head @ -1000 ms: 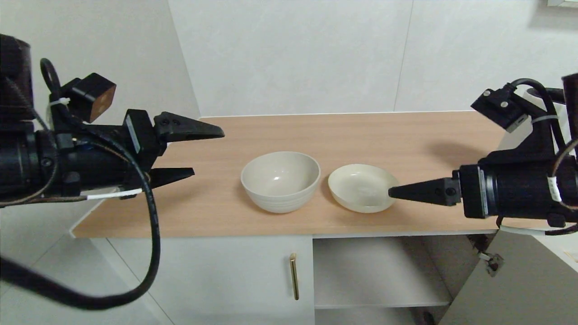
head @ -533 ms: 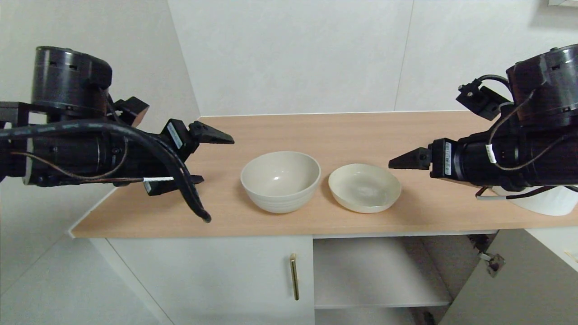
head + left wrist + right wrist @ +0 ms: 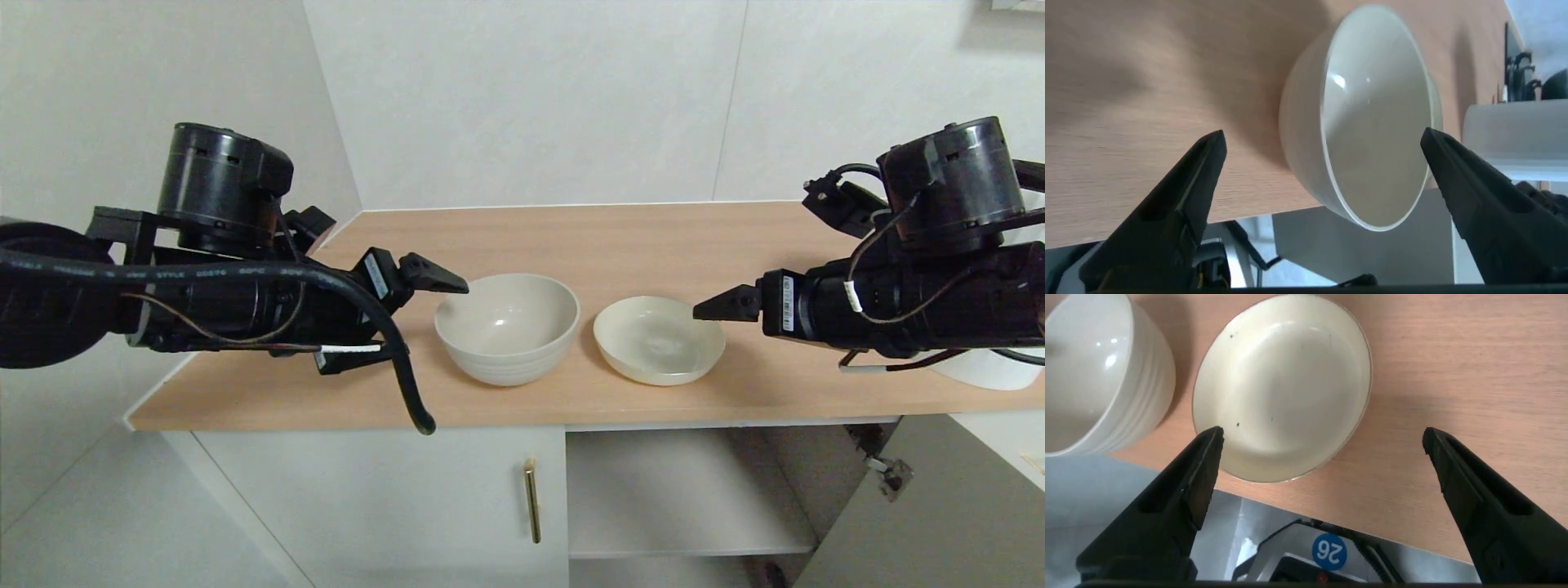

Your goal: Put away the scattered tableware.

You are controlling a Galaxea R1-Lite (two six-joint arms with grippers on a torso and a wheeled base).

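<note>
1. Both arms have swung inward over the countertop (image 3: 620, 237) in the last second. The deep bowl (image 3: 506, 327) and shallow dish (image 3: 657, 339) have not moved; they sit just beside each other near the front edge.
2. You are probably closing in for a grasp; nothing is lifted yet, and the open cupboard shelf (image 3: 678, 490) below looks the likely destination.
3. Your left gripper (image 3: 423, 323) is spread wide and empty; its upper fingertip sits just beside the bowl's rim, and its wrist view frames the bowl between the fingers without contact.
4. Your right gripper (image 3: 709, 310) is also spread wide and empty; it brackets the dish, one fingertip at the rim, and I cannot tell whether it touches.
</note>
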